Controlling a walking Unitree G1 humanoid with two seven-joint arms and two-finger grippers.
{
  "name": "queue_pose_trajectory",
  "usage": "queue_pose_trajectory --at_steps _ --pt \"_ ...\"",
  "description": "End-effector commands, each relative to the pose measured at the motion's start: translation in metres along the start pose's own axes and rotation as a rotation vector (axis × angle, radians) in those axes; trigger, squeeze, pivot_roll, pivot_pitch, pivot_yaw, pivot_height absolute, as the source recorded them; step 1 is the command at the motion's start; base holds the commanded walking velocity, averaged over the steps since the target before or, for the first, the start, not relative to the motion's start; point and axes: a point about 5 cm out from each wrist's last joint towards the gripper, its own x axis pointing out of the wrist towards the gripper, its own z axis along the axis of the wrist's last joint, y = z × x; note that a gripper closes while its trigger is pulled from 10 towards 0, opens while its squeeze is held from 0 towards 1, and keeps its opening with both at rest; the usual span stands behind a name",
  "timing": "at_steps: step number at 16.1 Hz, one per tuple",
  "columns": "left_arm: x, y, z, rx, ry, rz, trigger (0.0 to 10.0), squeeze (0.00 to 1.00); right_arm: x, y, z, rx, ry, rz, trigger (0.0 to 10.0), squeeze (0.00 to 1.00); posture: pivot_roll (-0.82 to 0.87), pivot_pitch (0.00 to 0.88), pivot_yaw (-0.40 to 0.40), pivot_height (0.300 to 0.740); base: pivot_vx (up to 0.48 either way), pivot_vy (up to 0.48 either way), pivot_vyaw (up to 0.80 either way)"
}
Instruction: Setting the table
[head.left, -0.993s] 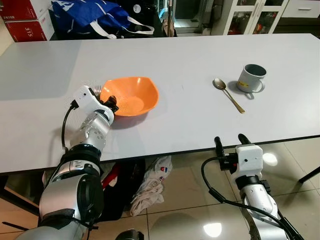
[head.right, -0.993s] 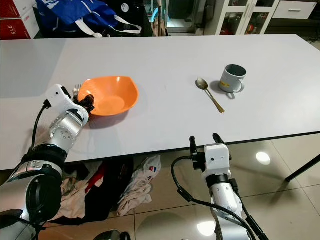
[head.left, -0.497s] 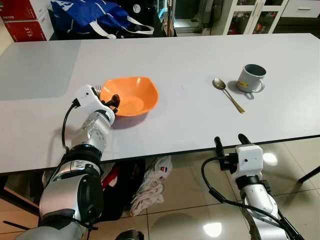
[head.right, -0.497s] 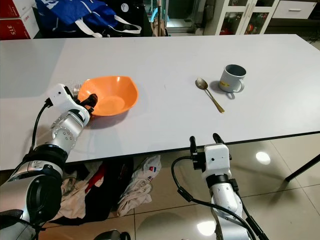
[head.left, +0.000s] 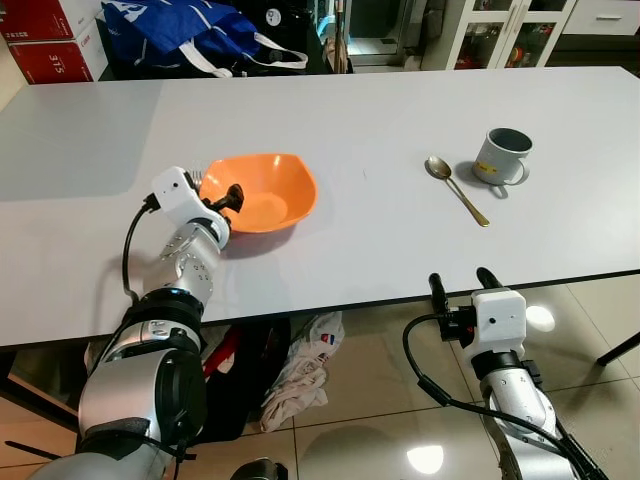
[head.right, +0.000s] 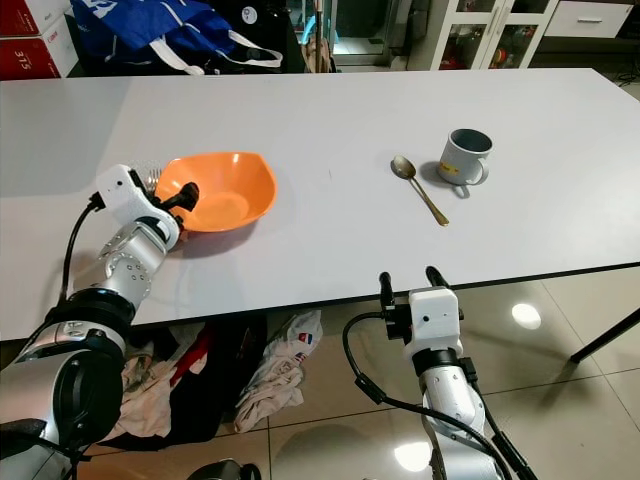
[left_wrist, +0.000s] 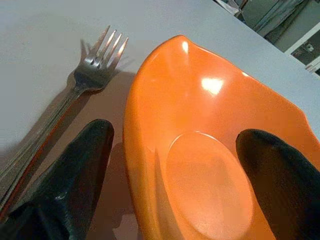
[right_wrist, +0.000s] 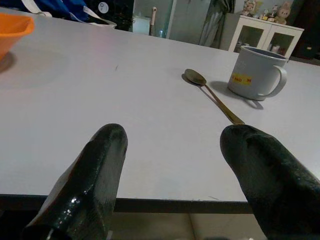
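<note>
The left gripper is at the near-left edge of the shiny orange plastic bowl. Its two black fingers are spread apart. One finger is outside the bowl's rim, and the other finger is over the inside of the bowl. The rim sits between them, but the fingers are not squeezed onto it. The bowl sits on the big pale grey table.

Just beside the bowl, on its left, lies a silver metal fork. It lies flat on the table, and its prongs point away from the gripper.

The right gripper hangs low, in front of the table's near edge. Its fingers are wide apart and hold nothing.

Far to the right on the table lies a gold-coloured metal spoon. Just beside it stands a grey mug with a handle and a small yellow label.

Behind the table are a blue bag and red boxes. Some crumpled cloth lies on the tiled floor under the table.
</note>
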Motion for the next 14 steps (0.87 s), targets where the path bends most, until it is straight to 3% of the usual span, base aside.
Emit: queue_pose_trajectory --at_steps 1,6,9,14 --pt "0.0 0.0 0.003 0.02 -0.004 -0.001 10.0 1.0 0.0 -0.001 0.002 0.001 -0.003 -0.001 10.0 0.0 -0.05 0.017 0.009 0.74 0.0 0.0 0.0" --pt "0.001 -0.001 0.002 0.026 -0.007 0.0 10.0 1.0 0.0 -0.004 0.011 0.034 -0.026 0.001 10.0 0.0 -0.05 0.019 0.01 0.74 0.0 0.0 0.0" --pt "0.001 -0.005 0.002 0.033 -0.008 -0.01 10.0 1.0 0.002 0.002 0.024 0.077 -0.06 0.094 10.0 0.0 -0.06 0.017 0.012 0.74 0.0 0.0 0.0" --pt "0.001 -0.007 0.004 0.048 -0.019 -0.023 10.0 1.0 0.006 -0.001 0.024 0.066 -0.052 0.072 10.0 0.0 -0.06 0.009 0.012 0.74 0.0 0.0 0.0"
